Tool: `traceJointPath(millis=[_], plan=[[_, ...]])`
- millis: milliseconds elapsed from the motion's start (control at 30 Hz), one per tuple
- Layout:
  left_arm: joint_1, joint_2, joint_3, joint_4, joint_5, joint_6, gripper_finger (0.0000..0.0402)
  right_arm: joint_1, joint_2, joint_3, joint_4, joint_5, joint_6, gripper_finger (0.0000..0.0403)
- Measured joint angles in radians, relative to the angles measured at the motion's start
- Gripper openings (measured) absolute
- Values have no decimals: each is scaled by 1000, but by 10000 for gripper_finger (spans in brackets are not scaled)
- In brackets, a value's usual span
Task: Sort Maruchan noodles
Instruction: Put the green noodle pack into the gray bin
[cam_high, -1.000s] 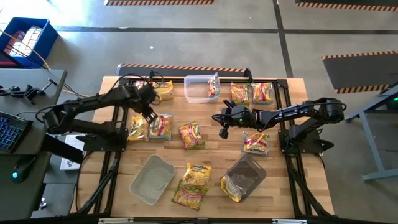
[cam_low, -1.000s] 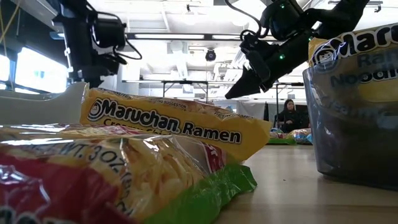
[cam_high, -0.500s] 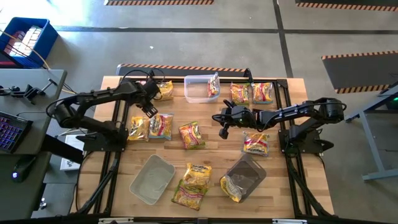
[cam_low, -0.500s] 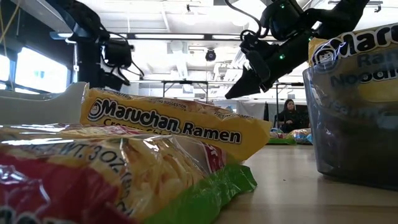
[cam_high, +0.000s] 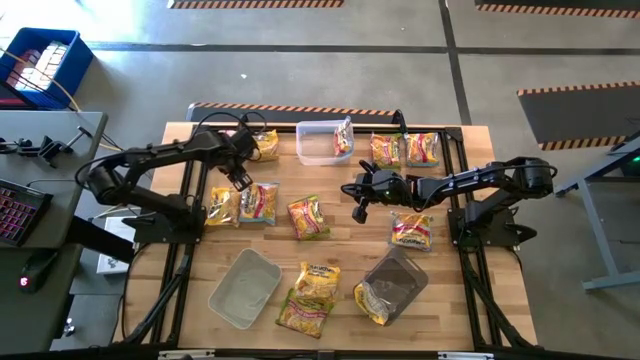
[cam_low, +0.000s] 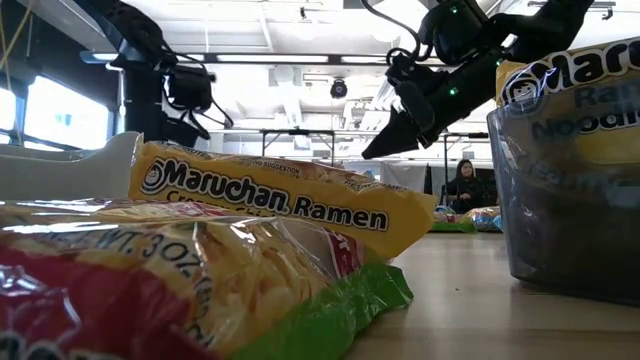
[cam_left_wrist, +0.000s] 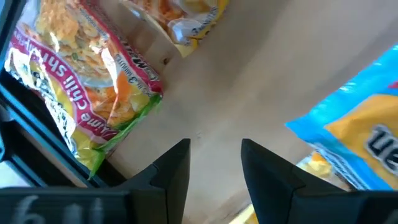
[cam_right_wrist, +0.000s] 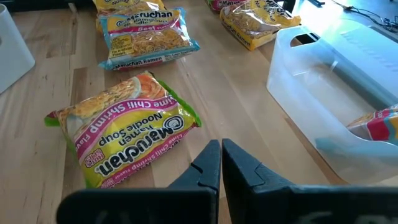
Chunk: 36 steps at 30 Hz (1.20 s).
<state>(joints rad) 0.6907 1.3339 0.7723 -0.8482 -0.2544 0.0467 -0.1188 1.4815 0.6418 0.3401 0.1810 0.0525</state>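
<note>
Since a second ago the left hand (cam_high: 241, 180) has come down a little near the packets at the left of the desk (cam_high: 330, 245) and drawn back toward the far-left corner; over the last half second it has barely shifted. Its two fingers (cam_left_wrist: 174, 171) stand apart with bare wood showing between them, holding nothing, above a gap between a lime chili shrimp packet (cam_left_wrist: 81, 93) and a blue-edged packet (cam_left_wrist: 354, 137). The right hand (cam_high: 358, 212) has not moved: it hangs over the middle of the desk, fingers pressed together and empty, just beyond a green-trimmed lime chili shrimp packet (cam_right_wrist: 124, 127). The Maruchan noodles lie scattered across the desk: a pair at the left (cam_high: 245, 204), two near the far-left corner (cam_high: 265, 144), two at the far right (cam_high: 404, 150), one leaning in the clear tub (cam_high: 318, 142) at the far edge, one under the right arm (cam_high: 411, 230), and several at the near edge beside an empty tub (cam_high: 243, 288) and a dark tub (cam_high: 395, 282).
</note>
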Motion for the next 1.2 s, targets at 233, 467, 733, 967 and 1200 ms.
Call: traceJointPath(millis=[233, 467, 733, 967, 1200], plan=[[-62, -65, 0, -10, 160, 61, 119, 0, 0, 0, 0, 0, 0, 0], [-200, -151, 0, 62, 224, 17, 106, 0, 0, 0, 0, 0, 0, 0], [-399, -199, 0, 218, 325, -59, 86, 0, 0, 0, -2, 0, 0, 0], [-581, -200, 0, 388, 350, -96, 68, 0, 0, 0, -1, 0, 0, 0], [-719, -194, 0, 535, 350, -164, 52, 0, 0, 0, -1, 0, 0, 0]])
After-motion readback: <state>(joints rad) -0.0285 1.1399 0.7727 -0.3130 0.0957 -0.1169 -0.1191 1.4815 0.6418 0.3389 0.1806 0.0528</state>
